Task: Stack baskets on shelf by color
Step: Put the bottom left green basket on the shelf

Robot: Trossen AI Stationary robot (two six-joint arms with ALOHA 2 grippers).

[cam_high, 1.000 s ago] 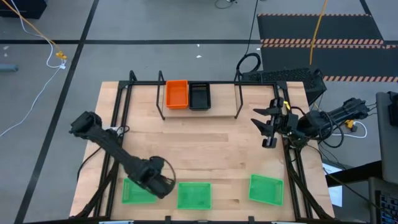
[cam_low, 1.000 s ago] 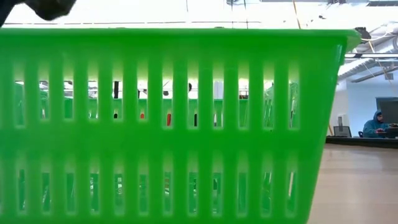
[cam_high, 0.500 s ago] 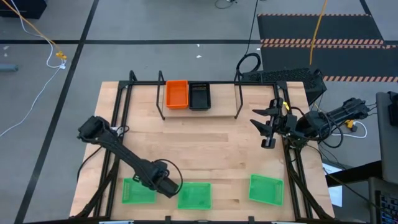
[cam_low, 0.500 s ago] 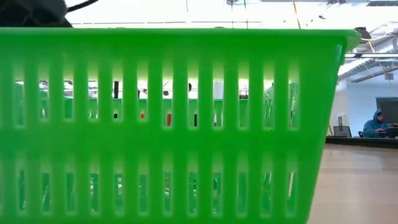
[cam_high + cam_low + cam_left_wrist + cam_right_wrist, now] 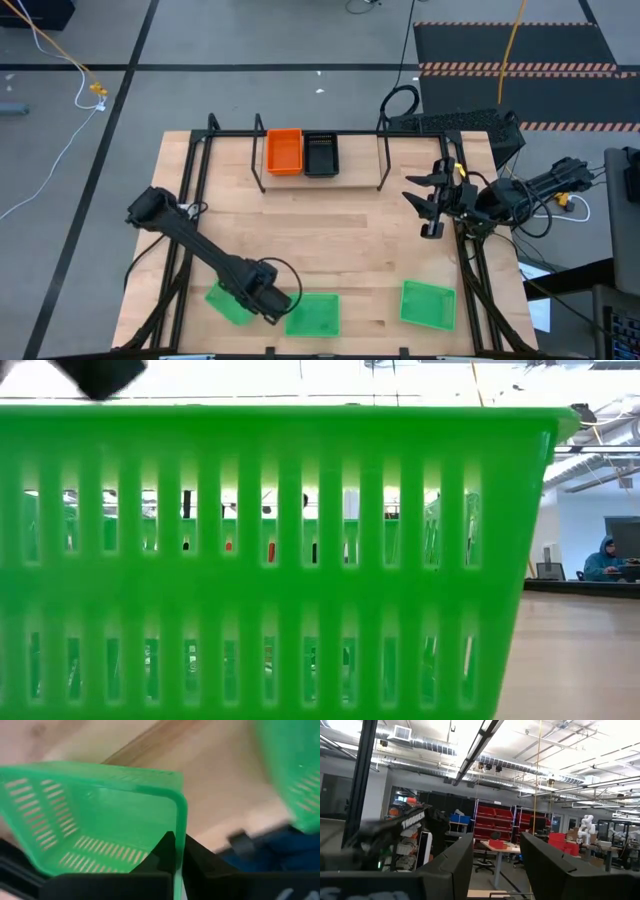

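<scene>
Three bright green baskets are near the table's near edge. My left gripper (image 5: pixel 270 303) is shut on the left one (image 5: pixel 228 302), which sits tilted and turned. The middle one (image 5: pixel 312 314) lies just right of the gripper and fills the low view (image 5: pixel 270 560). The right one (image 5: pixel 428 304) rests flat on its bottom. On the shelf (image 5: pixel 320 135) at the far edge, an orange basket (image 5: pixel 284 150) and a black basket (image 5: pixel 321 154) stand side by side. My right gripper (image 5: pixel 430 205) is open and empty at the table's right edge. My left gripper pinches the left green basket's side wall at the rim (image 5: pixel 179 827), near a corner, one finger inside the basket and one outside. The fingers come from above, slanting from the table's far left. The basket is tilted, its held side raised above the wood.
The larger black frame (image 5: pixel 190 180) edges the table on both sides. Bare wood (image 5: pixel 330 230) lies between the shelf and the green baskets. The room beyond shows in the right wrist view, and a person (image 5: pixel 603 560) sits far off at the right of the low view.
My left gripper has gone a little toward the table's right and near edges, at the left green basket's right side. That basket lay flat and square to the table; now it is tipped up and turned about, with its held side raised.
</scene>
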